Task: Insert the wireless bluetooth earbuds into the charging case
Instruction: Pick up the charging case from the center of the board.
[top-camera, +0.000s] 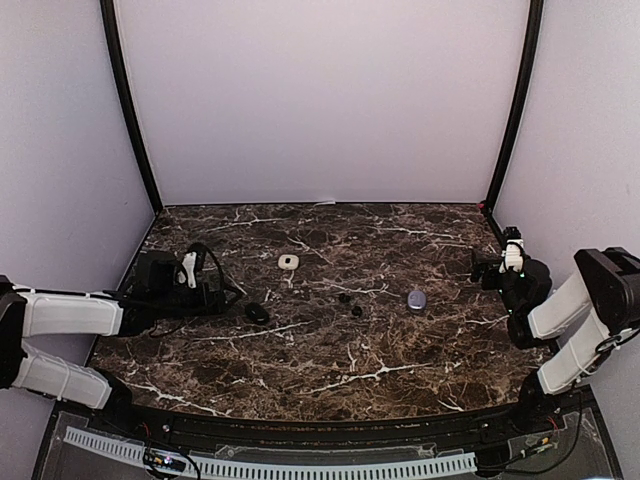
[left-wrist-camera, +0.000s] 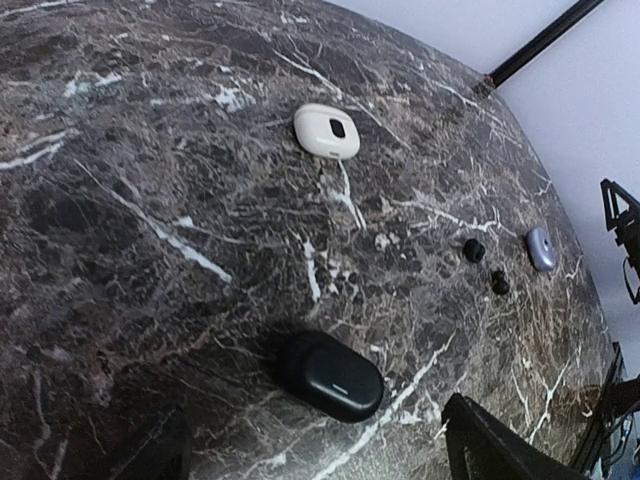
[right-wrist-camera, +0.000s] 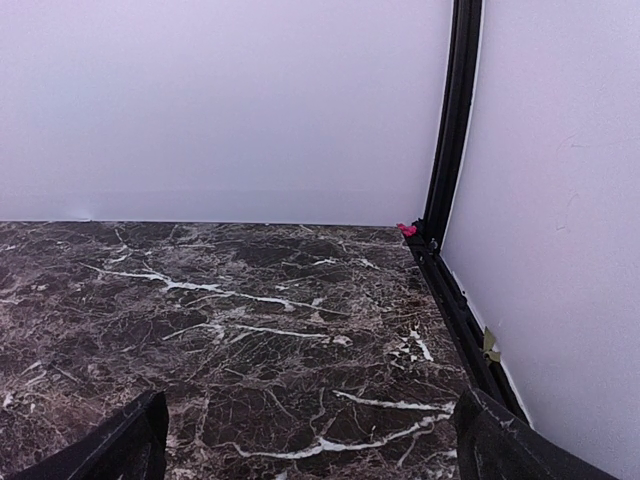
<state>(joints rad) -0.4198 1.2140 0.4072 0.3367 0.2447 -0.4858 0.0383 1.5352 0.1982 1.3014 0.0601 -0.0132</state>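
A closed black oval charging case lies flat on the marble, just ahead of my left gripper. That gripper is open, its jaws standing wide above and short of the case without touching it. Two dark earbuds rest close together, further right. My right gripper is open at the right edge of the table, with only bare marble between its fingers.
A white oval case with a dark mark sits behind the black one. A small lavender case lies right of the earbuds. Black frame posts and pale walls enclose the table.
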